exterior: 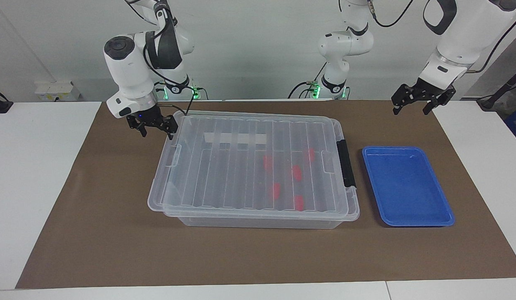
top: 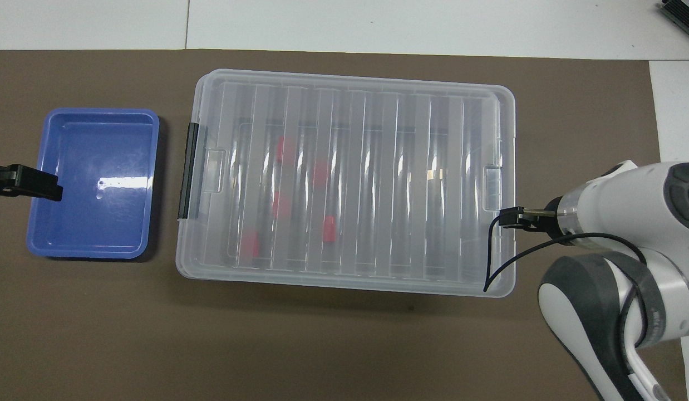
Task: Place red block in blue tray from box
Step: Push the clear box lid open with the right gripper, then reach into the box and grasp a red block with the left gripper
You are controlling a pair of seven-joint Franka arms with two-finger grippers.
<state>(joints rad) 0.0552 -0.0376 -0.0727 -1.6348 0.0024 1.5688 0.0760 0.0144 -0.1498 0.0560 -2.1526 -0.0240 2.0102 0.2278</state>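
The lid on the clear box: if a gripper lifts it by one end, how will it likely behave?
The lid looks thin and wide, so it probably flexes. Its end by the right gripper already sits raised, so it seems loose there. The black latch may hold its other end.

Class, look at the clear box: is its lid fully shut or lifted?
Lifted at one end: the lid overhangs the box at the right arm's end, beside the right hand.

Premises present as a robotics laboratory. Two white jointed robot arms (exterior: 133, 71) are mounted at a white worktop (exterior: 37, 166) covered by a plain brown mat (exterior: 116, 233). Arm bases carry lit green indicator lamps (exterior: 194, 89) and exposed black cabling (exterior: 391, 18). Bare pale wall (exterior: 258, 46); no domestic furnishings.
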